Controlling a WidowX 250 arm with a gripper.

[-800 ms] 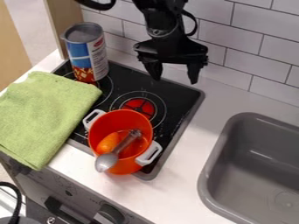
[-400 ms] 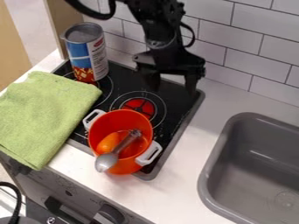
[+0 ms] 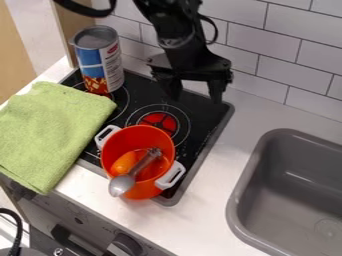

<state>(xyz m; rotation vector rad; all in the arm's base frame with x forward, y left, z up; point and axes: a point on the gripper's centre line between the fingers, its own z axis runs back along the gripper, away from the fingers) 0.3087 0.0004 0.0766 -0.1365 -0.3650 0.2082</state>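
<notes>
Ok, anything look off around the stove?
Mostly fine. The pot sits off the red ring, at the stove's front edge, and the spoon's bowl pokes out over its rim. I see no spill or damage.

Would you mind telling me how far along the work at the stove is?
The orange pot is already on the stove, with a metallic spoon and an orange object in it. Nothing is in hand: the open gripper hangs above the stove's rear, apart from the pot. Any grasp of these things appears left to do.
</notes>
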